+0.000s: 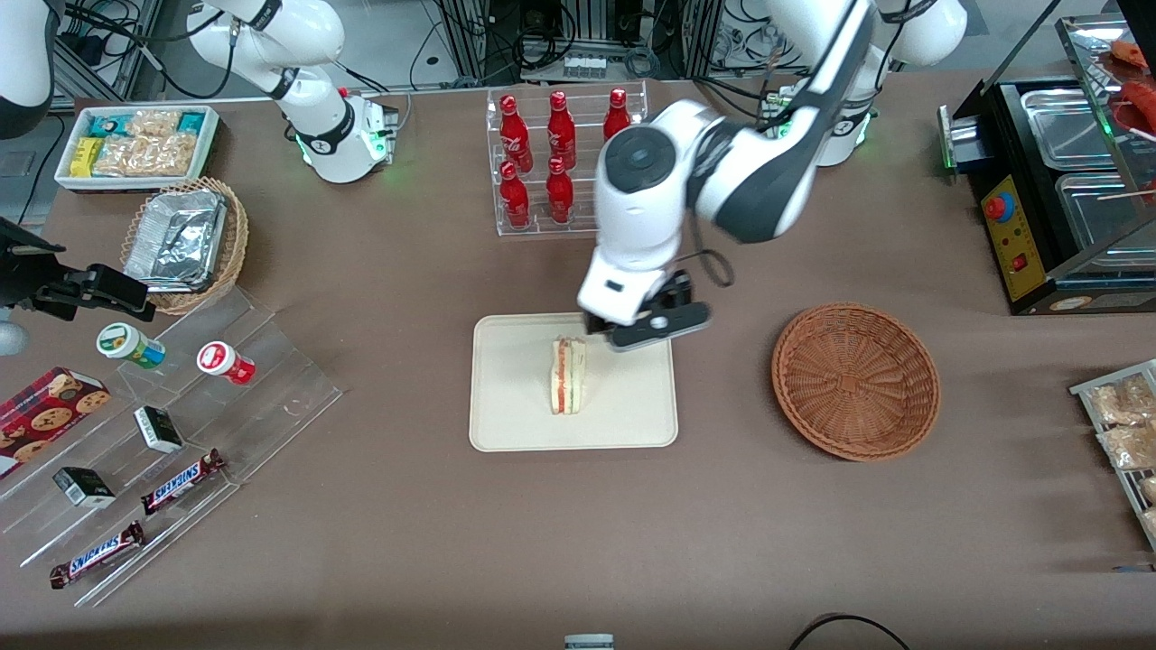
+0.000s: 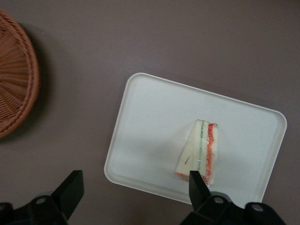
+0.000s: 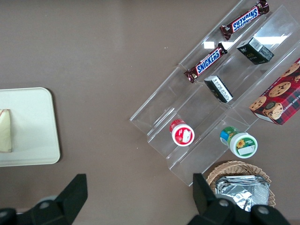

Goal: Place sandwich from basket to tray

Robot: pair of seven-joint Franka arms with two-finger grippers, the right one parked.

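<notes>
Brown matte table stretches bare and smooth nearest the front camera. Farther from it lies the tray, flat, cream-white, round-cornered with a low rim. On the tray stands the sandwich, a pale bread wedge resting on one side, red-orange and green layers showing at its cut edge, with open tray surface all around it. Toward the working arm's end sits the basket, round reddish-brown woven wicker, nothing in it. Above the tray's farther edge hangs the hand, fingers spread wide, holding nothing.
</notes>
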